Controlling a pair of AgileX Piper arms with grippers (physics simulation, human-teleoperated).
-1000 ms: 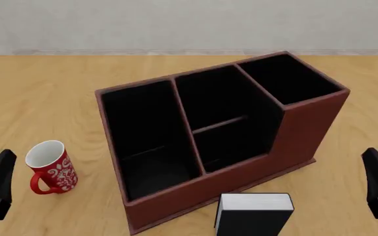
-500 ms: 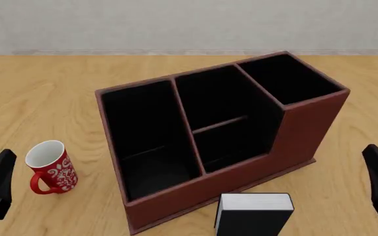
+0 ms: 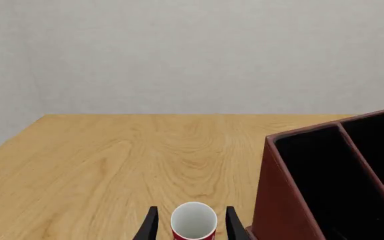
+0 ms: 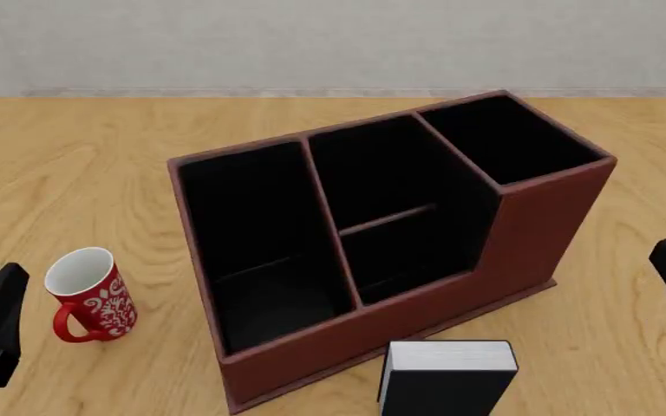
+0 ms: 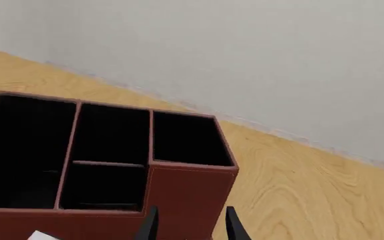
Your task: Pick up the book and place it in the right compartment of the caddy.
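The book (image 4: 447, 380) stands on the worktop (image 4: 67, 165) at the near edge, just in front of the caddy (image 4: 541, 225), its long axis running left-right. It lies left of the right gripper (image 5: 188, 222), the nearer arm. Both pairs of fingers are spread and hold nothing; the left gripper (image 3: 188, 227) frames the red mug (image 3: 193, 221).

The large reddish-brown, black-lined caddy (image 5: 178, 195) sits on the wooden table (image 5: 312, 195) beyond the right gripper (image 5: 188, 224) (fingertips apart, holding nothing).
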